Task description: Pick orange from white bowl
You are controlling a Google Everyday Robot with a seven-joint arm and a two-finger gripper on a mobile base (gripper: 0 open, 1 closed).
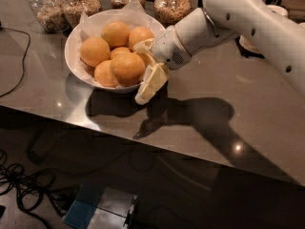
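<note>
pincer (147, 65) at white bowl (69, 51) rim | oranges (126, 67) piled inside

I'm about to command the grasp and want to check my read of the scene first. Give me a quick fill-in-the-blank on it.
1. The oranges are piled in a paper-lined white ____.
2. The gripper, jaws open, is at the white bowl's ____ edge in the camera view.
3. Behind the bowl stand glass ____ of dry food.
4. A black cable lies on the counter to the ____ of the bowl.

Missing words: bowl; right; jars; left.
</note>
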